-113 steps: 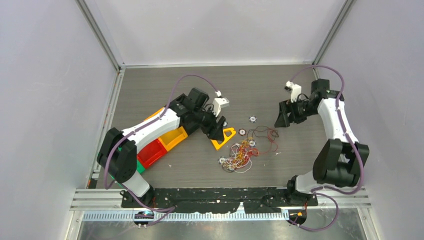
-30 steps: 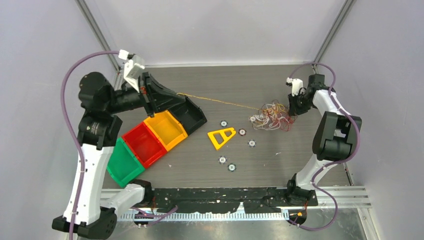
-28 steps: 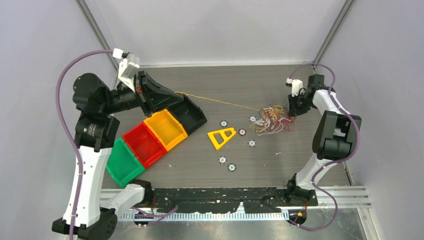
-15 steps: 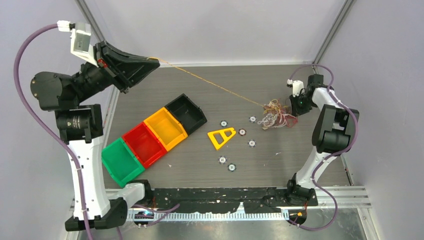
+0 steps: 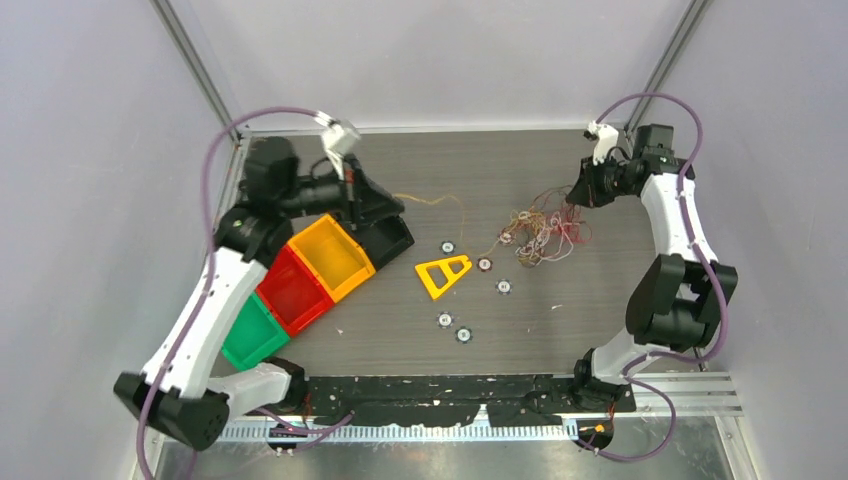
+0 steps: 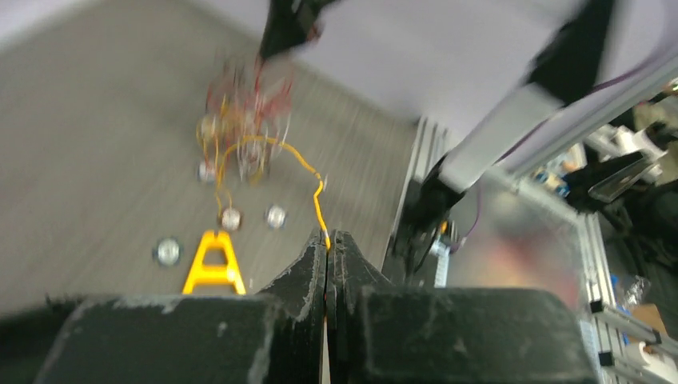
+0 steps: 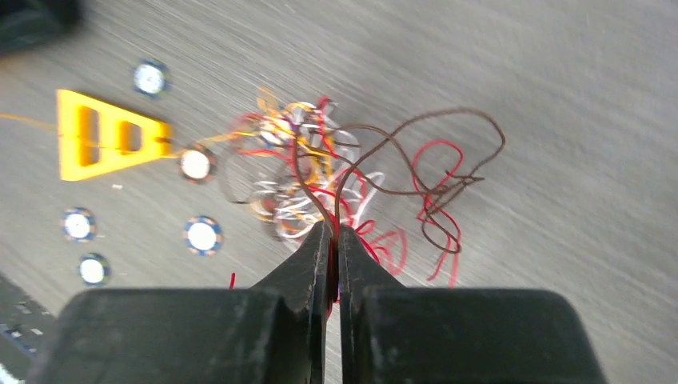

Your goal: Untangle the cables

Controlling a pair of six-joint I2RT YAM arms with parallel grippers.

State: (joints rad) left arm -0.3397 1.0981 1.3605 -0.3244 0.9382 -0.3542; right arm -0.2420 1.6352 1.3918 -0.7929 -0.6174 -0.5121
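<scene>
Status: both tools pinched fully closed, each on wire. Left tool (image 6: 328, 238) has the end of one yellow-orange strand (image 5: 432, 198) nipped right at its tips, over the black bin (image 5: 392, 238) at the far end of the bin row. Right tool (image 7: 333, 230) is clamped on a few red and brown strands at the far-right side of the tangle (image 5: 540, 228). The cables lie bunched on the bench (image 5: 480, 165) right of centre, well apart from the bins and just beside a couple of the small round discs (image 5: 484, 264). Yellow triangle piece (image 5: 443, 275) sits between tangle and bins.

My read of the setup: right tool is the anchor so the bundle doesn't drag, and left tool draws a single strand sideways out of it. Gripping the strand by its end makes sense, since the free end has to thread out through the loops. Holding on opposite sides gives the longest pull line across the bench.

Strand is slack right now. It curls and sags between left tool and tangle, so no tension on the knot. Not free yet, as its other end runs into the bundle. Brown loop (image 7: 448, 152) stands loose off one side and is likely the easier next pick. Can't tell whether the bundle's far edge is off the bench. Risk: a hard pull cinches the knot or sweeps the discs.
</scene>
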